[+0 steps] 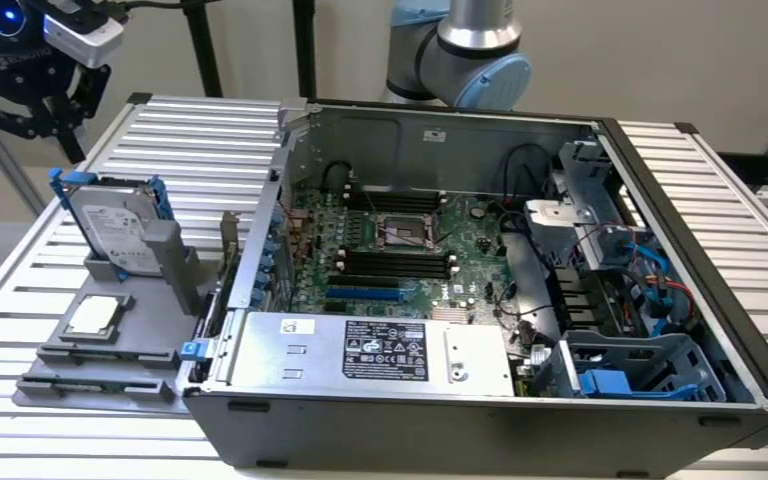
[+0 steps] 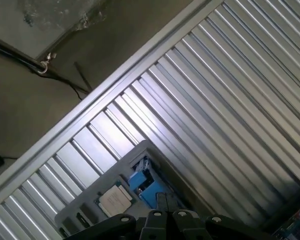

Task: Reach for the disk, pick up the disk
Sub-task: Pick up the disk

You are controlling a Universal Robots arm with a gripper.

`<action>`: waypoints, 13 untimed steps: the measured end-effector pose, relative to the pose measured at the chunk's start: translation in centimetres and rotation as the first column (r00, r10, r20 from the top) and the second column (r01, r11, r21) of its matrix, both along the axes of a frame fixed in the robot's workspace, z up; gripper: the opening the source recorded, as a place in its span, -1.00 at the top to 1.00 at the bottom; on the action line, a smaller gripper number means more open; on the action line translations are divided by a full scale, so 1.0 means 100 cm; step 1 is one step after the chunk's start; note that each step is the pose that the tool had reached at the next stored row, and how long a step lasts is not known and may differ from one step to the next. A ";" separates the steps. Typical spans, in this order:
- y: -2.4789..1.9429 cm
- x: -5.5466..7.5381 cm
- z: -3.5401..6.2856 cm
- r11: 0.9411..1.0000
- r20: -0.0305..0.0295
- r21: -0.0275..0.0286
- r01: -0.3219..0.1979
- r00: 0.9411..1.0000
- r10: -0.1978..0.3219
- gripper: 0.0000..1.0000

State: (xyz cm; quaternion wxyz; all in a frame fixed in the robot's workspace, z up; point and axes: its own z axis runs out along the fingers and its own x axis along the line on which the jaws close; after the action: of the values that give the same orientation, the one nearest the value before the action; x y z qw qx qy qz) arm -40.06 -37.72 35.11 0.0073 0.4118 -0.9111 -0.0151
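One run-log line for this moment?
phase: reach | gripper: raised, clear of disk | disk: upright in grey holder, beside open computer case

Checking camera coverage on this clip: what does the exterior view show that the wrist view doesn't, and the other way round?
Exterior view adds: the open computer case with its motherboard and power supply.

Wrist view adds: the floor beyond the table edge, with a dark cable across it.

Both: the disk standing upright in the grey holder, the square chip lying beside it, the slatted table, and the gripper, which is up off the disk and not touching it.
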 end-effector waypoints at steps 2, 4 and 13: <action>0.0000 0.000 0.0000 0.999 0.000 0.000 -0.036 0.999 0.036 0.79; 0.0000 0.000 0.0000 0.997 0.000 -0.001 -0.072 0.997 0.072 0.79; 0.0000 0.000 0.0000 0.972 -0.001 -0.003 -0.235 0.972 0.235 0.79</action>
State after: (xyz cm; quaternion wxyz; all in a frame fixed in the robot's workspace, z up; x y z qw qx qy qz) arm -40.08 -37.72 35.12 0.0098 0.5166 -0.8561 -0.0126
